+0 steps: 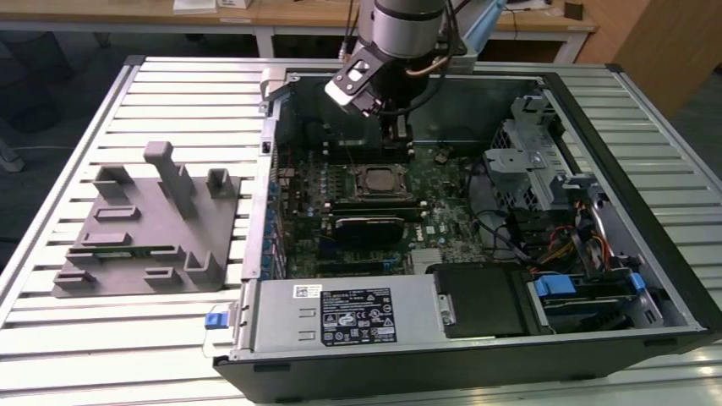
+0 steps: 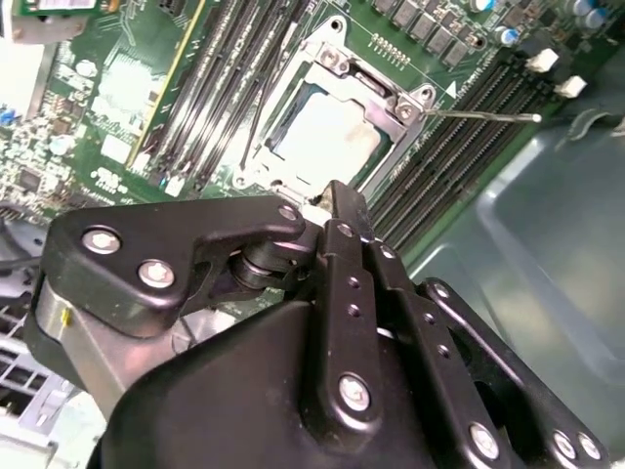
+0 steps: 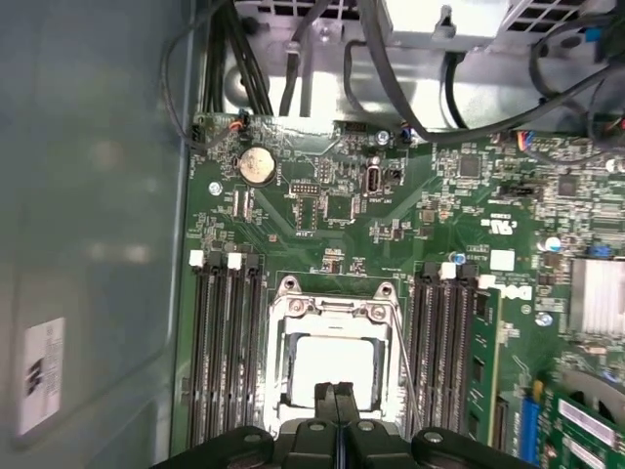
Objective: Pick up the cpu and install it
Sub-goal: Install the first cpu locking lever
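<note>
The cpu, a pale silver-grey square, lies flat inside the metal-framed socket on the green motherboard, within the open computer case. Both wrist views show the cpu seated in the socket frame. My gripper hangs above the board just beyond the socket's far side. Its black fingers are pressed together with nothing between them. The gripper tip stands close over the cpu's edge.
The thin socket lever sticks out over the memory slots. A large grey moulded tray sits on the slatted table at the exterior view's left. The power supply, drive bays and cables crowd the case.
</note>
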